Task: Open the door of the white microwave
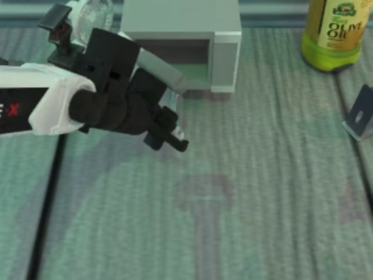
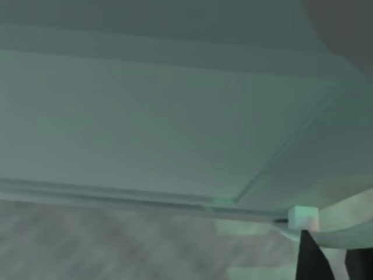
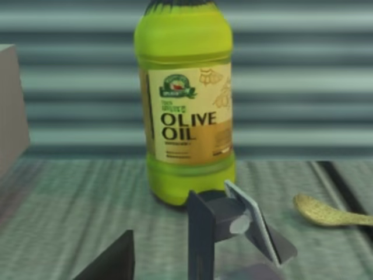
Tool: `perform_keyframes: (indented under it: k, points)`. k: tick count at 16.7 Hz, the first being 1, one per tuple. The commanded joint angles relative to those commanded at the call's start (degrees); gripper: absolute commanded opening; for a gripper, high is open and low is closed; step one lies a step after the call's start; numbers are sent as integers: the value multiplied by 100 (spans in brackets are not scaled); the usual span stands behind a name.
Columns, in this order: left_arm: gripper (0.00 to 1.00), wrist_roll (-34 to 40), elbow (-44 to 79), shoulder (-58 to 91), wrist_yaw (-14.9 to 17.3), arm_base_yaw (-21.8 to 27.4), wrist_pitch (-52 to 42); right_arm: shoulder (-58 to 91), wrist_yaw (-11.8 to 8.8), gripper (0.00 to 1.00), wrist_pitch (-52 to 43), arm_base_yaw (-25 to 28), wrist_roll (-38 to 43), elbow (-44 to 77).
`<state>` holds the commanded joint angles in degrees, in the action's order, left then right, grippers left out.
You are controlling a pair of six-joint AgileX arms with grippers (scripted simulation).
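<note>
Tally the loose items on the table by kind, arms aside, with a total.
Microwave: 1, the white microwave, its door swung open beside the left gripper.
Bottle: 1, the olive oil bottle.
Spoon: 1, the spoon, seen only from the right wrist.
Clear object behind the left arm: 1, kind unclear.
Total: 4.

The top view looks down at a slant on the grey-green planked table (image 1: pixel 245 192), taking in the small white boxy microwave (image 1: pixel 192 29) at the far edge. The left wrist view sits very close against its pale translucent door panel (image 2: pixel 157 116). The right wrist view looks low and level at the yellow-green olive oil bottle (image 3: pixel 186 111), also seen from above (image 1: pixel 335 32).
</note>
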<state>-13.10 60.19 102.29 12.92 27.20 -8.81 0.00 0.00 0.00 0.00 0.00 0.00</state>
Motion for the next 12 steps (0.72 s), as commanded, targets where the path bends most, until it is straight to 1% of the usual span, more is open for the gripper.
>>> perform_keyframes:
  k: [5,7,12]
  points:
    - [0,0,0,0,0,0,0,0,0,100,0,0,0,0]
    - [0,15,-16,2,55,34,-11,0,0,100,0,0,0,0]
    - [0,-286,-58,-63,229,-124,-68,0,0,100,0,0,0,0]
